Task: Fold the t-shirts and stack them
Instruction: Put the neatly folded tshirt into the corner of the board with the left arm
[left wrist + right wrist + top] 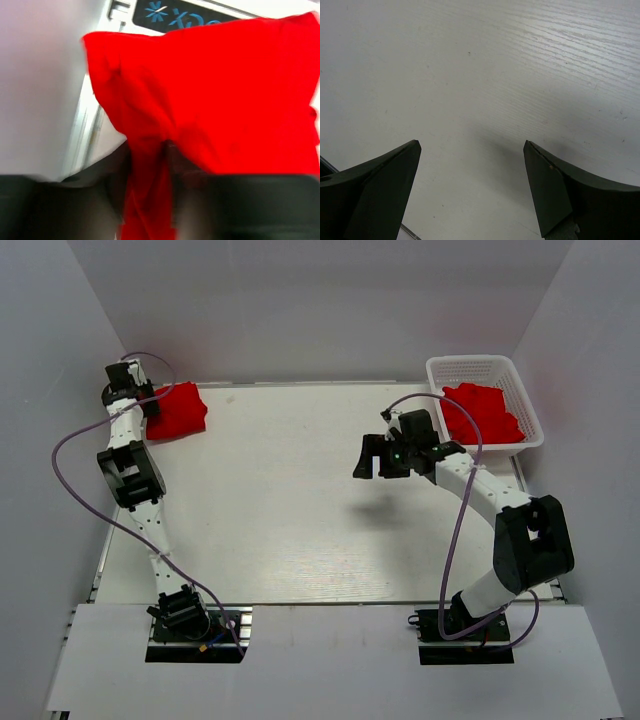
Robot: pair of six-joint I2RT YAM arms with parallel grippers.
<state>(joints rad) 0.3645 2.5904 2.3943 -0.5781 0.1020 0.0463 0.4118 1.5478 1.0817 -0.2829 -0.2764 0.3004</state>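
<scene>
A folded bright red t-shirt (178, 410) lies at the far left corner of the white table (280, 500). My left gripper (150, 398) is at its left edge and opening around a fold of that t-shirt (210, 95); the red cloth runs down between the dark fingers (192, 200) in the left wrist view. More crumpled red t-shirts (482, 412) fill the white lattice basket (455, 368) at the far right. My right gripper (377, 458) is open and empty, held above bare table (470, 90) to the left of the basket.
White walls close in the table at the left, back and right. The arm bases stand at the near edge. A purple cable loops off each arm.
</scene>
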